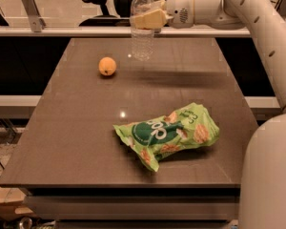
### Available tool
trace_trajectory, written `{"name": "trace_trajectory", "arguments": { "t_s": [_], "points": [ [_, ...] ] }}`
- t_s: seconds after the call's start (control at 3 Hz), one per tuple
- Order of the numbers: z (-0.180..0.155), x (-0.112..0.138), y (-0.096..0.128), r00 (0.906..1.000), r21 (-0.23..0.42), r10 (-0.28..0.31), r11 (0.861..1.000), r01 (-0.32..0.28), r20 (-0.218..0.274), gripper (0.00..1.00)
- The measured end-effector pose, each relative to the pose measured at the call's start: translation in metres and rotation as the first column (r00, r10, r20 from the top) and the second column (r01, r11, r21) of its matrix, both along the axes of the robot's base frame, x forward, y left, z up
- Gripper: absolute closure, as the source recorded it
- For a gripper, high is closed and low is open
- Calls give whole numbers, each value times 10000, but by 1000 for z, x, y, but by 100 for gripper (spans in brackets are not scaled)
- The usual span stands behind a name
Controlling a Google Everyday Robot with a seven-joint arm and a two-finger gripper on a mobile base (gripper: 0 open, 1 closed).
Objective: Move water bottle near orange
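The water bottle (142, 32) is a tall clear ribbed bottle with a white cap, held upright above the far middle of the brown table (81, 128). My gripper (145, 19) reaches in from the right and is shut on the bottle's upper part with its cream-coloured fingers (150, 19). The bottle's base hangs just over the table's far part. The orange (107, 66) is a small round yellow-orange fruit lying on the table to the left of the bottle and a little nearer to me, apart from it.
A green crinkly snack bag (168, 133) lies on the table's near right part. My white arm (257, 27) spans the right side. A rail (62, 31) and an office chair (97, 4) stand behind the table.
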State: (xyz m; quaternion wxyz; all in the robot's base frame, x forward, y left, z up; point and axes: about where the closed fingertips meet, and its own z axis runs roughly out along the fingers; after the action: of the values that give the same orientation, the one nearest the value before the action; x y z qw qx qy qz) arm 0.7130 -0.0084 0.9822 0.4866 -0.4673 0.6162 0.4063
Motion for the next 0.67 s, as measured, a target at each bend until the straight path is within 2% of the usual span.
{"name": "trace_trajectory", "arguments": {
  "t_s": [0.33,0.67],
  "points": [
    [-11,8,29,9983,272,565,9981,-560,-148,100],
    [-14,12,36,9981,266,611,9978,-608,-110,100]
  ]
}}
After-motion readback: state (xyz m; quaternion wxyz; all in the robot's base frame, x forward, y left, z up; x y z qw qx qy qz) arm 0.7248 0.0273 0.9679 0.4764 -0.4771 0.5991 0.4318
